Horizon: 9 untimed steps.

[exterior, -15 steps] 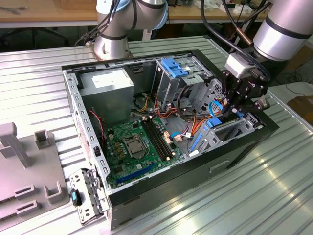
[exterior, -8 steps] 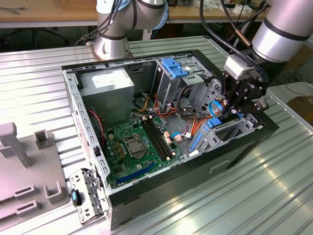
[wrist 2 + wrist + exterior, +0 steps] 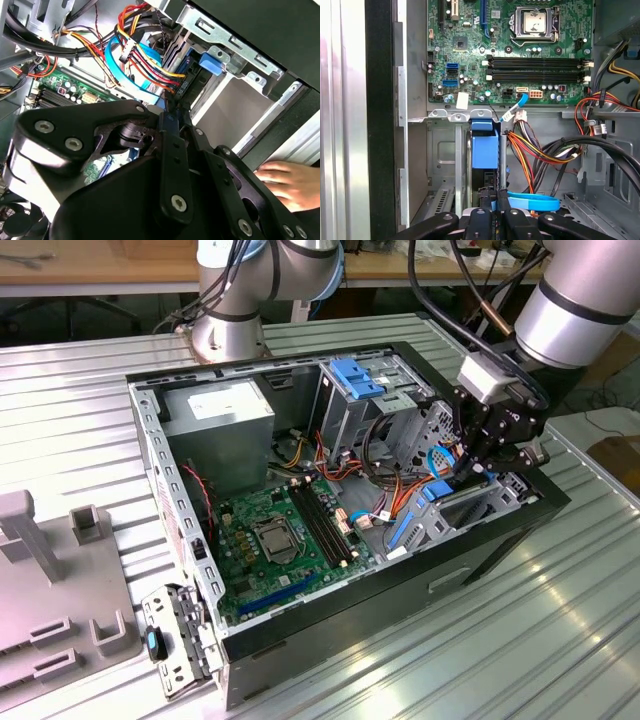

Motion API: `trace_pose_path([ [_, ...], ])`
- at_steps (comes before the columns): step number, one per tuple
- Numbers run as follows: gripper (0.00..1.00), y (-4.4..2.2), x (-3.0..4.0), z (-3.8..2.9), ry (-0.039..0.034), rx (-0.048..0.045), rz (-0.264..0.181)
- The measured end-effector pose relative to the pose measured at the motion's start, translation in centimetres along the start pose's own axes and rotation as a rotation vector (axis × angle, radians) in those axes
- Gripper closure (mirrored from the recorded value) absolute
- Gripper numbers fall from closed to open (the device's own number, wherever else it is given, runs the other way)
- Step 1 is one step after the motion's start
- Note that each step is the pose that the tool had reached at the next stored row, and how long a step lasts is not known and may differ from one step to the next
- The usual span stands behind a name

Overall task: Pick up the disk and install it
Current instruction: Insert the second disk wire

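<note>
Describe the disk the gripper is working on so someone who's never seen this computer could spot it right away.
Find the open computer case on the metal table and go to the drive cage at the exterior view's right, under the gripper. The disk stands on edge there, in a slot between grey metal walls. Its bright blue carrier around a dark body sets it apart from the paler blue bracket farther back.

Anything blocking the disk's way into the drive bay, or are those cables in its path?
Nothing visible blocks it. In the first wrist view the disk, held by the gripper, already stands in the drive bay. The orange wire bundle and blue flat cable lie close beside it, not across its path.
</note>
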<state>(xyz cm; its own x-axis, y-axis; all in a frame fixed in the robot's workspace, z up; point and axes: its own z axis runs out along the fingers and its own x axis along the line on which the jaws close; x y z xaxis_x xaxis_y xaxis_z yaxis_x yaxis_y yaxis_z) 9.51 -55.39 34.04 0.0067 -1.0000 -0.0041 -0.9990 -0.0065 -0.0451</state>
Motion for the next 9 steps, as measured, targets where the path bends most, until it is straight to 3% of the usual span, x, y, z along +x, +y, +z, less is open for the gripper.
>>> trace_pose_path([
  [3, 0.83, 0.0, 0.0, -0.06, -0.0006, 0.0, 0.0],
  [4, 0.76, -0.01, 0.0, -0.23, -0.0005, 0.0, 0.0],
  [9, 0.76, -0.08, -0.01, -1.75, 0.0002, 0.0, 0.0],
])
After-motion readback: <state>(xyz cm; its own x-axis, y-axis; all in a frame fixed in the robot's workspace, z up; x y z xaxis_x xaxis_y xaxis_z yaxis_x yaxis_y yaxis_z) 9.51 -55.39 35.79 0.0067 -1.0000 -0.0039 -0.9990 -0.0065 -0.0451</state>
